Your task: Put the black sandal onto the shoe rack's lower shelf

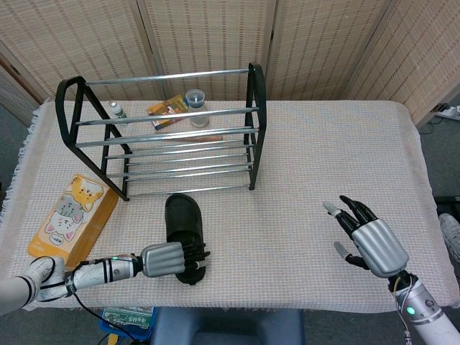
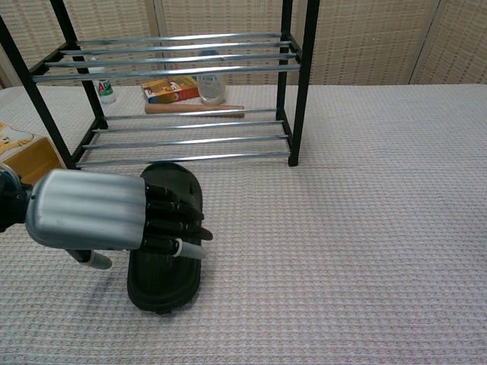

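While the black sandal point(image 1: 184, 233) point(image 2: 167, 251) lies flat on the bench point(image 1: 287, 194) just in front of the shoe rack point(image 1: 162, 129) point(image 2: 183, 84), toe end toward the rack and sole down, the left hand point(image 1: 169, 259) point(image 2: 106, 220) sits over its heel half, coming in from the left side. Left fingers point(image 1: 195, 256) point(image 2: 173, 224) reach across the footbed, laid close together and roughly straight, dark tips at the far right edge of the sandal; thumb point(image 2: 90, 258) hangs low on the near left side by the sandal's edge. Cannot tell if the fingers actually press the footbed or sit just above it; nothing is clamped, sandal not lifted. Lower shelf point(image 2: 186, 141) of the rack is bare bars, sandal outside it, near its front rail but apart. Right hand point(image 1: 370, 241) is well apart on the right side of the bench, raised, fingers point(image 1: 352, 212) spread apart, holding nothing; chest view does not show it. Orange box with cat print point(image 1: 72, 215) point(image 2: 27, 152) lies left of the sandal. Behind the rack: small bottle point(image 1: 116, 109), flat packet point(image 1: 167, 109) point(image 2: 169, 89), small cup point(image 1: 195, 97) point(image 2: 211, 90), wooden stick point(image 2: 194, 109).
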You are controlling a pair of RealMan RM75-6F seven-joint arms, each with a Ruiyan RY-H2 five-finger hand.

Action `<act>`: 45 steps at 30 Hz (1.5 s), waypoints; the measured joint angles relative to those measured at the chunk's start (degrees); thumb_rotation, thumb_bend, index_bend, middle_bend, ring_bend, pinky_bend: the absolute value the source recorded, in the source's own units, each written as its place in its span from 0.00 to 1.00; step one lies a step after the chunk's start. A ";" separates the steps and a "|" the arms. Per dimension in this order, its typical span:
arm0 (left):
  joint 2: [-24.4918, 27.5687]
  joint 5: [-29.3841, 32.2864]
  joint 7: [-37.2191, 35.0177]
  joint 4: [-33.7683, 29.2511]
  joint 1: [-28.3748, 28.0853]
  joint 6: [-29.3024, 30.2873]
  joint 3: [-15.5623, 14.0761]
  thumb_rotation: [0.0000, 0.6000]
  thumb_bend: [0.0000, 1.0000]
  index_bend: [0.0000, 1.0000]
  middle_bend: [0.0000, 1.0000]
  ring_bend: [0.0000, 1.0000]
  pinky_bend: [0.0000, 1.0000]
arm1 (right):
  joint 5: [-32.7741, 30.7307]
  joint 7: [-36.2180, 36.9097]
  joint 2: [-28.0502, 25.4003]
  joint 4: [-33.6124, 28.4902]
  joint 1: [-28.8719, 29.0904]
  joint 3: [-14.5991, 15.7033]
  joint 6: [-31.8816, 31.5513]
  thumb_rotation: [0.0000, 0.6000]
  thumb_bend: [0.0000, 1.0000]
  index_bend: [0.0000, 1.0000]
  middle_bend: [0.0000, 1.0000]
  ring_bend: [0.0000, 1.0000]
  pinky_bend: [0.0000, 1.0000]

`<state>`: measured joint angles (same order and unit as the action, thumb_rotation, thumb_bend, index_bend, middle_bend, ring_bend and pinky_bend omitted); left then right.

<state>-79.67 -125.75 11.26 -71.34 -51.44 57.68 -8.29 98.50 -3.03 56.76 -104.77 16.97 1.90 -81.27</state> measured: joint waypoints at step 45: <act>-2.73 8.50 9.75 -6.13 -4.92 -5.65 -0.28 1.00 0.17 0.52 0.36 0.29 0.39 | -0.96 5.65 0.91 4.66 -2.39 -2.09 -0.52 1.00 0.38 0.00 0.25 0.10 0.15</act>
<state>-82.40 -117.25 21.01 -77.47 -56.36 52.03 -8.57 97.54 2.62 57.67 -100.12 14.58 -0.18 -81.79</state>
